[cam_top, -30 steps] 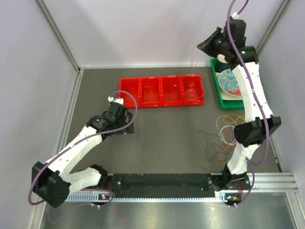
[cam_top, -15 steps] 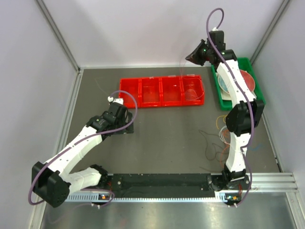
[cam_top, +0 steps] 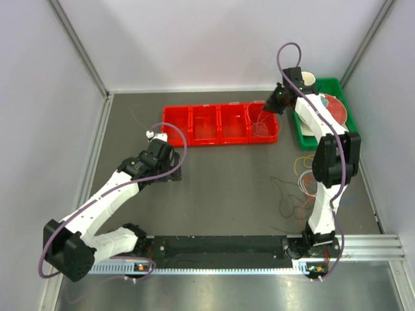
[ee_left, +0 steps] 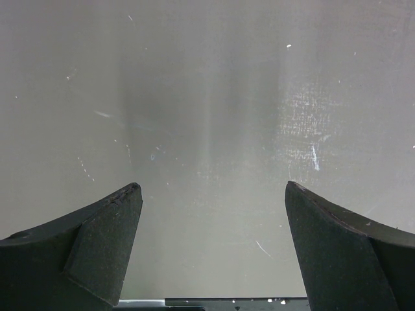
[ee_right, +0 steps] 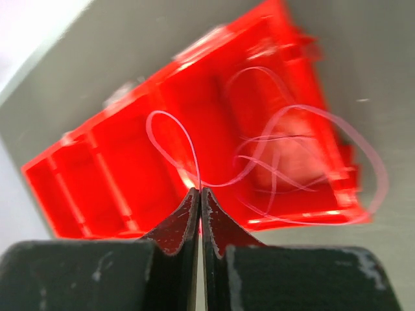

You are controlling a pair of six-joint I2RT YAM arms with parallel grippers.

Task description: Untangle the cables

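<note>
My right gripper [ee_right: 200, 190] is shut on a thin white/lilac cable [ee_right: 272, 139], whose loops hang over the right end compartment of the red bin [ee_right: 130, 175]. In the top view the right gripper [cam_top: 270, 105] hovers above that bin's right end [cam_top: 262, 123]. A tangle of orange-yellow, red, blue and dark cables [cam_top: 305, 178] lies on the table by the right arm. My left gripper [cam_top: 174, 173] is open and empty over bare table; in its wrist view the fingers [ee_left: 104, 233] stand wide apart.
The red bin [cam_top: 220, 123] has several compartments side by side. A green tray [cam_top: 303, 139] with a red plate [cam_top: 334, 107] and a cup stands at the back right. Grey walls enclose the table.
My right arm has swung down and left from high above the green tray to the red bin's right end, carrying the white/lilac cable. The left arm has not moved.
</note>
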